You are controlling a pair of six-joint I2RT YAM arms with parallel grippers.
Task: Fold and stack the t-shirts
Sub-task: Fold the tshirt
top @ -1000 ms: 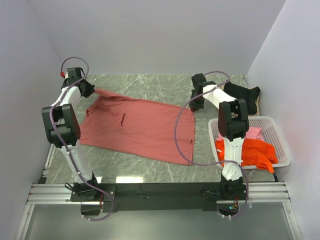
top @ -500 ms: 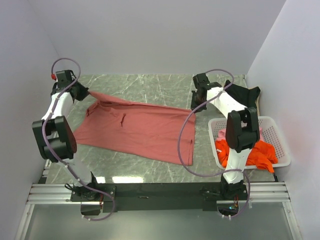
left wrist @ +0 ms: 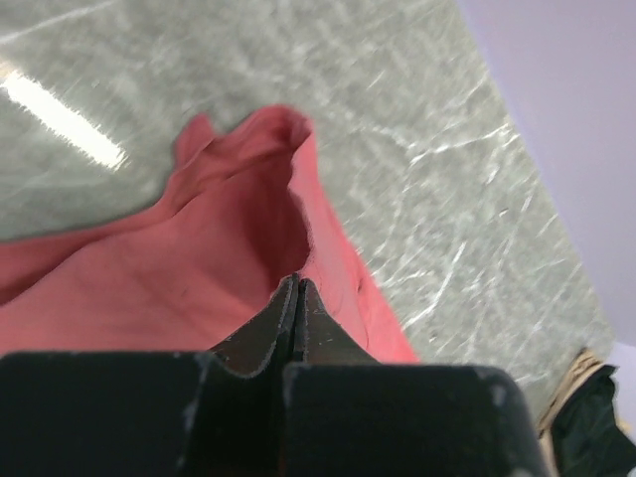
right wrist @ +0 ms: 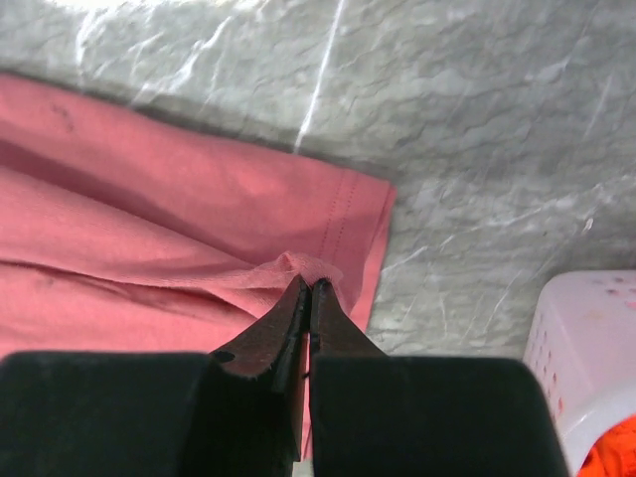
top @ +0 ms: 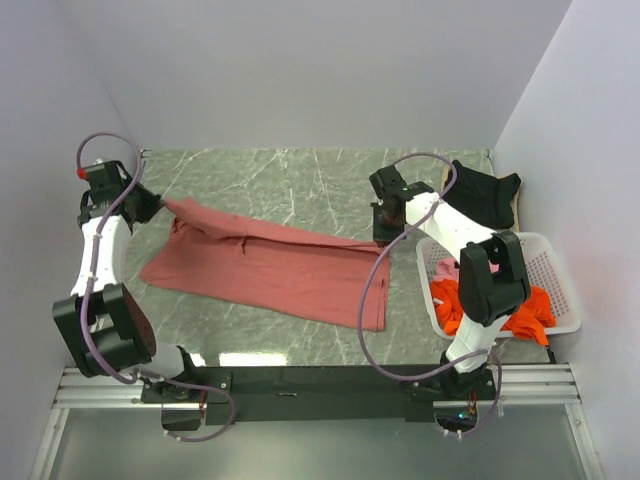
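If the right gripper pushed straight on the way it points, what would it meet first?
The right gripper is shut on the red shirt, so more shirt first, then probably the table; depth unclear.

Both arms stretch far across the table (top: 300, 175), left gripper (top: 158, 206) near its left edge, right gripper (top: 385, 231) right of centre, each clamped on the brick-red t-shirt (top: 270, 265).

Robotics lab cell
Bare white walls (top: 300, 70) box in a marble-look table (top: 300, 175) — aluminium rail (top: 100, 385) at its edge.
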